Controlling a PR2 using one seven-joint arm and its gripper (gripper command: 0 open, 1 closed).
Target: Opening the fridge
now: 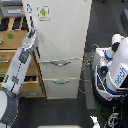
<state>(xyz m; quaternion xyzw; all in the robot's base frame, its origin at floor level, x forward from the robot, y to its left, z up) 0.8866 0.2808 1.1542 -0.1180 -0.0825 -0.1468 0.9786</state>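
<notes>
**Arm reaches to the fridge's upper door edge**

From where I stand the tall white fridge point(62, 37) fills the middle of the exterior view, its top cut off by the frame. The green-figure sticker point(44, 13) sits high on the big upper door, and below it are two drawers, each with a silver bar handle point(61, 63). The robot's arm point(20, 67) rises from the lower corner on the exterior view's left, and its gripper point(32, 34) is up against the door's edge on that side, where a dark vertical strip runs. The picture is too blurred there for me to say whether the jaws are apart, together or closed on anything. Behind the arm stands a tan wooden cabinet point(12, 45), partly hidden. On the exterior view's right a white machine point(114, 67) with blue lettering is cut off at the frame edge.
</notes>
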